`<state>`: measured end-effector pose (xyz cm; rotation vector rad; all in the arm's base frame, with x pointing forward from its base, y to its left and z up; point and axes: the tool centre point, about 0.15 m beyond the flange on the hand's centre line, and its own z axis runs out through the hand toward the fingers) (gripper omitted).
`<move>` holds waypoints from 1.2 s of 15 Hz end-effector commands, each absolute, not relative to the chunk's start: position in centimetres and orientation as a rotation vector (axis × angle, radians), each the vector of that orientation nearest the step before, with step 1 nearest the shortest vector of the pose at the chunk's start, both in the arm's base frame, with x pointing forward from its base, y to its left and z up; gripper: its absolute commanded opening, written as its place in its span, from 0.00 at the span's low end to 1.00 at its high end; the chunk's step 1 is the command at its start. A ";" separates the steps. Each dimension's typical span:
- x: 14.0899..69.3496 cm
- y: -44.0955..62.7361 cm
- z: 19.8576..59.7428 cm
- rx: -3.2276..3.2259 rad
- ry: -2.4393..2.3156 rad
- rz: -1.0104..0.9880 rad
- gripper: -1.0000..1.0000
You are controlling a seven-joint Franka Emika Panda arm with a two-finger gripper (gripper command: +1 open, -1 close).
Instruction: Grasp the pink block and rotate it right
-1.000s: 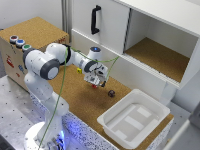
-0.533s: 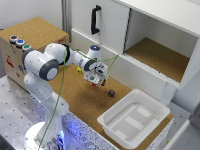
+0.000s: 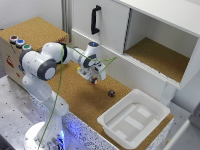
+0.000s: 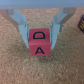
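Note:
The pink block [image 4: 40, 49] is a small reddish-pink cube with the dark letters D and A on its faces. It is held above the cork surface [image 4: 15, 67]. My gripper [image 4: 40, 43] is down over it, one finger [image 4: 22, 27] against each side, so it is shut on the block. In the exterior view the gripper [image 3: 93, 76] is low over the cork counter in front of the cabinet. Only a speck of the pink block [image 3: 93, 80] shows beneath the fingertips there.
A small dark roundish object [image 3: 111, 93] lies on the cork toward the exterior view's right of the gripper. A white tray [image 3: 116, 131] stands beyond it at the counter's end. A white cabinet [image 3: 107, 30] with a black handle [image 3: 94, 19] rises behind. A small purple piece [image 4: 80, 22] shows at the wrist view's edge.

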<state>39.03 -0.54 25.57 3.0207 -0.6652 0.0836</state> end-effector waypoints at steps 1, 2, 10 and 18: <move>37.0 -2.1 25.3 2.989 -1.184 0.173 0.00; 37.4 -2.2 25.0 2.970 -1.266 0.170 0.00; 40.4 -2.9 20.9 2.579 -1.827 0.119 0.00; 43.7 -1.9 19.8 2.478 -2.097 0.003 0.00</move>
